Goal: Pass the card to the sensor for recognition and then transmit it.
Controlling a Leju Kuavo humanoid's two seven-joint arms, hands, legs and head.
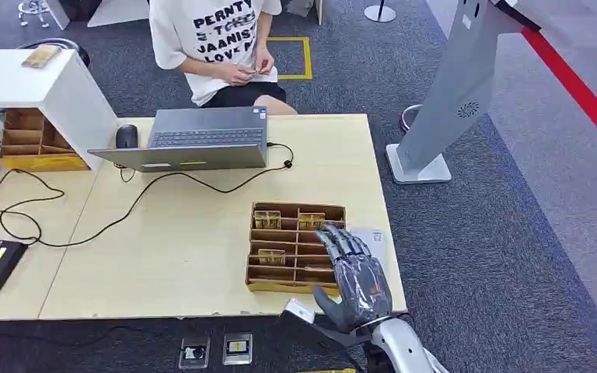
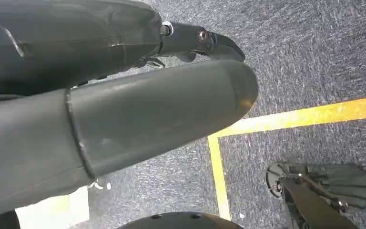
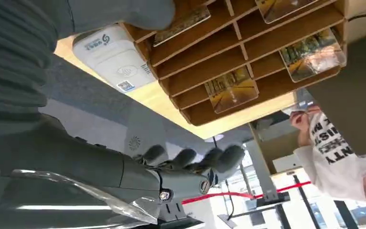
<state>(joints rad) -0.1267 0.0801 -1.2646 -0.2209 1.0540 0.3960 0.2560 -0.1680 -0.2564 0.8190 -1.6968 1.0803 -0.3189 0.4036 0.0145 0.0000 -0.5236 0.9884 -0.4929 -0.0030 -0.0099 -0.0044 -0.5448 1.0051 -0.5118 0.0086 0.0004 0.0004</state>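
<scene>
Head view: the right hand [image 1: 355, 278] hovers over the near right corner of the wooden divider tray [image 1: 258, 256] on the worktop [image 1: 163, 256], fingers apart and extended, nothing held. Four cards sit in the tray: two in the far row [image 1: 267, 220] [image 1: 311, 221] and two nearer [image 1: 271, 256]. The white card sensor [image 1: 371, 236] lies just beside the tray's right wall, partly covered by the fingers. A seated person [image 1: 218, 47] faces the laptop [image 1: 202, 138].

Left wrist view: the left hand [image 2: 124, 119] hangs over carpet; it is released.

Right wrist view: the tray, its cards [image 3: 232, 88] and the sensor [image 3: 116, 59] lie beyond the spread fingers [image 3: 190, 160], apart from them.

Judgement: the pick is pending. Lower the hand squarely into one compartment, pinch a card edge, and avoid nudging the sensor.
</scene>
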